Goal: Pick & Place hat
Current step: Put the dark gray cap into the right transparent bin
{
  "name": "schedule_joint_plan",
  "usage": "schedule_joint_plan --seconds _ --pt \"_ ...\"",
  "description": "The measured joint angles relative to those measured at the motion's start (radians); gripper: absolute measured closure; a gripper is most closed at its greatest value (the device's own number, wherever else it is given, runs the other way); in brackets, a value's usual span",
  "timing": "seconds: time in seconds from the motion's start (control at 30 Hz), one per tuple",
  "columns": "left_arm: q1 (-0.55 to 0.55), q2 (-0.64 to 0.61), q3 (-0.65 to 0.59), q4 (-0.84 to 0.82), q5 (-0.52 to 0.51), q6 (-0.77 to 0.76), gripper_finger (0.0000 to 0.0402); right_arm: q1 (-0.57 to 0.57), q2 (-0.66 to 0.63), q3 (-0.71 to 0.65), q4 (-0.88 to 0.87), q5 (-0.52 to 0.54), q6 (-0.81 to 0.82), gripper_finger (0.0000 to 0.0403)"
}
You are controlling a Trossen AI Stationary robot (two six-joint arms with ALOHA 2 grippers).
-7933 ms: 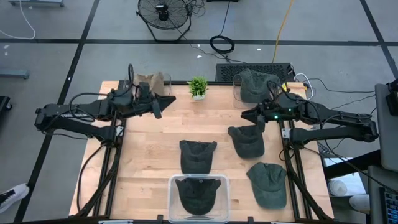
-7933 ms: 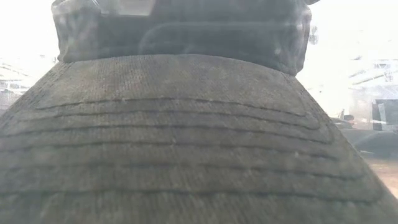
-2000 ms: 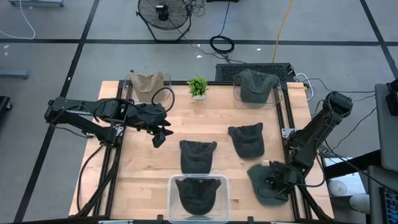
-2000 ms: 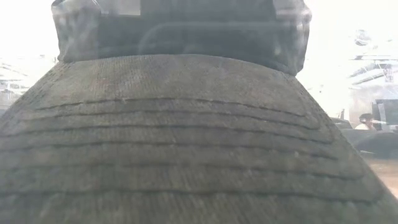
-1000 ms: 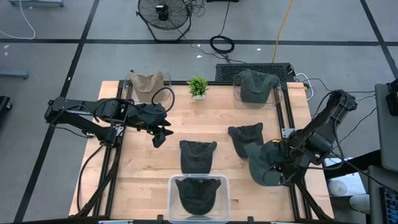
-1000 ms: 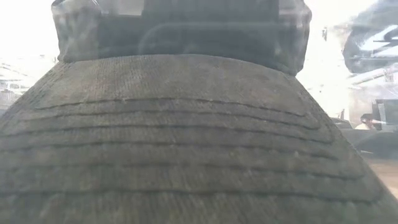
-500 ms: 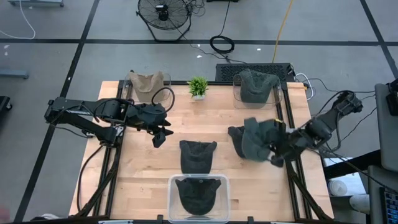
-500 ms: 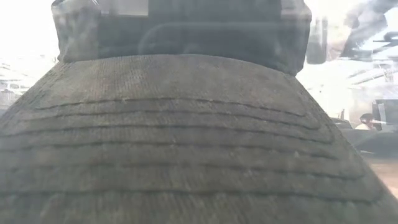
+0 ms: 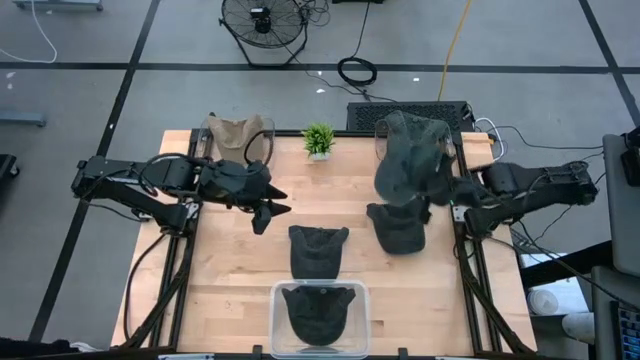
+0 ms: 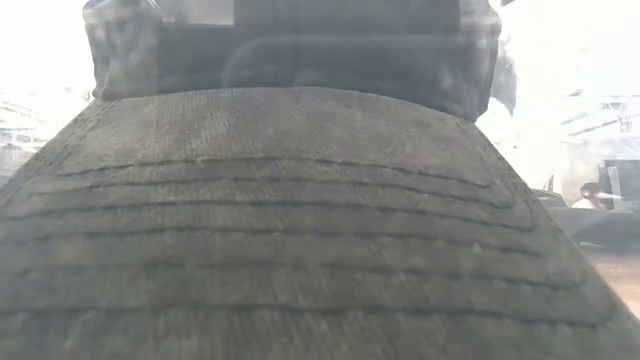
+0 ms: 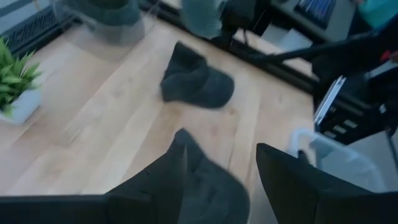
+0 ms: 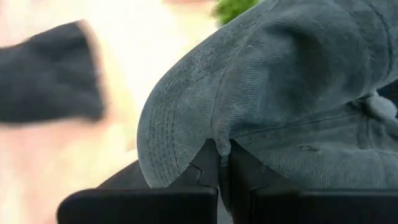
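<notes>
My right gripper is shut on a dark green cap and holds it in the air over the table's far right, beside a clear container with another green cap in it. A cap lies under the lifted one, and another lies at mid table. A further cap sits in a clear box at the near edge. My left gripper hangs open over the table's left half, with nothing between its fingers. My right gripper pinches the cap between its two shut fingers, at the cloth edge where the stitched brim meets the crown. The fingers come from the table's right side, slanting down. The cap hangs clear of the table, its crown button to one side.
A tan hat sits in a clear container at the far left, next to a small potted plant. A cap's brim fills the low view right in front of that camera. Bare wood shows left of the middle cap.
My right gripper has swung from the table's near right corner toward the far edge, rising and staying shut on the cap. The cap has been lifted off the table and carried over the cap lying at the right. My left gripper has tipped up slightly.
</notes>
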Motion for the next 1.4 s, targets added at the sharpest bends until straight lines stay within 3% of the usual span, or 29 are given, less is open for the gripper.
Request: schedule_joint_plan --seconds 0.23,0.43,0.63,0.8,0.93,1.07,1.4 --pt "0.000 0.000 0.000 0.027 0.058 -0.101 0.0199 -0.201 0.008 0.000 0.102 0.013 -0.168 0.0403" --pt "0.000 0.000 0.000 0.007 0.176 -0.018 0.0199 -0.296 0.011 0.000 0.132 0.013 -0.229 0.0403" --pt "0.003 0.000 0.000 0.012 0.171 0.047 0.0199 -0.369 0.012 0.000 0.132 0.012 -0.308 0.0401" --pt "-0.002 0.000 0.000 0.012 0.168 -0.085 0.0199 -0.466 0.024 -0.011 0.151 0.012 -0.426 0.0400" --pt "-0.004 0.000 0.000 0.026 0.167 -0.176 0.0199 -0.574 0.026 -0.085 0.228 0.012 -0.523 0.0400" --pt "-0.004 0.000 0.000 0.028 0.167 -0.160 0.0199 -0.662 0.027 -0.186 0.333 0.013 -0.585 0.0400" --pt "0.004 0.000 0.000 0.137 0.105 -0.258 0.0199 -0.738 0.026 -0.360 0.554 -0.019 -0.735 0.0399"
